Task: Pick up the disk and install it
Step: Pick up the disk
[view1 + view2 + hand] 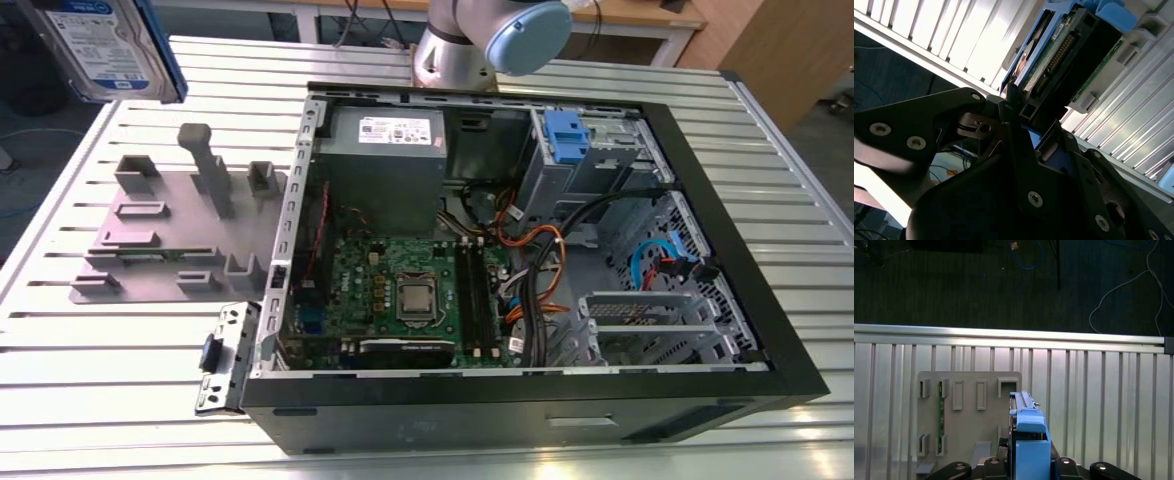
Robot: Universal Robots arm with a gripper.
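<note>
Gripper (1021, 117) clamped shut on the disk (87, 45), held in the air at the exterior view's far left, above the grey stand (160, 240). Open PC case (534, 410) sits right of the stand.

Bright glare streaks the slatted table (969, 40); the claw (1016, 112) lies in shadow.

You're seeing a robotics lab: a ribbed metal counter (134, 345) carrying an opened computer case (534, 398) and grey fixture (160, 235), a robot arm (461, 50) beside them, loose cables (1103, 299) on dark floor (954, 285) beyond the tool (1029, 463).
</note>
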